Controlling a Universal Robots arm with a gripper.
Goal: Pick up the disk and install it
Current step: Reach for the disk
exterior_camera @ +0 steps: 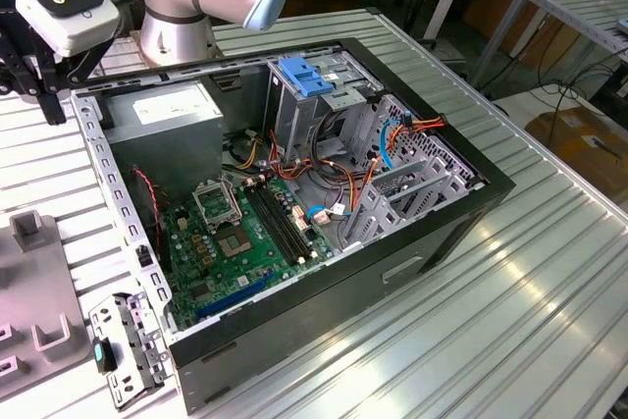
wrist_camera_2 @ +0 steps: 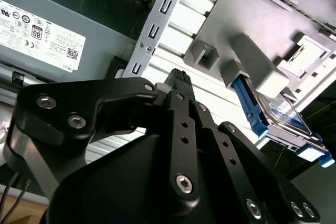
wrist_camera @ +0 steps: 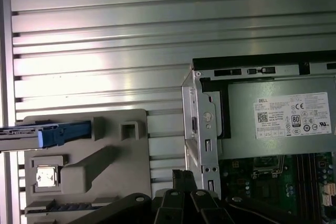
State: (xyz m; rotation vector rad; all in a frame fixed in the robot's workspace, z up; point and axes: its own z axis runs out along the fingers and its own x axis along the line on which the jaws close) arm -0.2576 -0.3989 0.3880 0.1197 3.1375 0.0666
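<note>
Hovering over the ribbed metal desk (wrist_camera: 105, 35) between the grey fixture tray (wrist_camera: 134, 171) and the open computer case (exterior_camera: 324, 331), the tool (wrist_camera: 184, 174) has its two black fingers (wrist_camera: 178, 180) pressed together with nothing between them — clenched and empty. The disk (wrist_camera_2: 275, 111), silver with a blue side rail, stands on edge in a slot of that tray — apart from the tool's tips. Inside the case, the grey power supply (wrist_camera: 239, 135) with its white sticker sits beside the green motherboard (exterior_camera: 245, 233), and a blue latch (exterior_camera: 306, 80) tops the metal drive cage (exterior_camera: 294, 123).
</note>
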